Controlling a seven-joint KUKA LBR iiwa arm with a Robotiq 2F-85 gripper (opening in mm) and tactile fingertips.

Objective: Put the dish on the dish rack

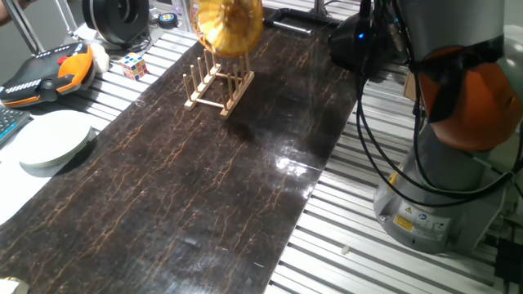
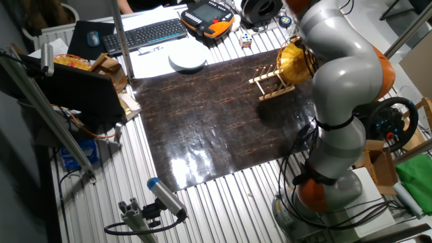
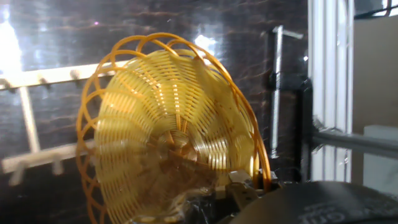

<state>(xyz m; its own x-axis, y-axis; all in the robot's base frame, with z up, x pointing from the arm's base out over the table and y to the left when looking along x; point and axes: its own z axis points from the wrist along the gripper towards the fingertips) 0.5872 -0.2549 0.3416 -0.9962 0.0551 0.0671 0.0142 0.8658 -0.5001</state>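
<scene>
Gripper [image 3: 239, 193] grips the dish [image 3: 174, 130] by its rim, on edge. At the frame top in one fixed view, the dish hangs above the rack [image 1: 219, 85].

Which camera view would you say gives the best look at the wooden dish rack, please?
One fixed view shows the dish rack best: both peg rows and its base are unobstructed, with the dish held on edge above it. The other fixed view shows the rack small and far off. The hand view shows only part of the rack, partly hidden behind the dish.

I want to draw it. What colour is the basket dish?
Yellow-orange woven wicker, with a looped rim: the dish shows best in the hand view.
</scene>
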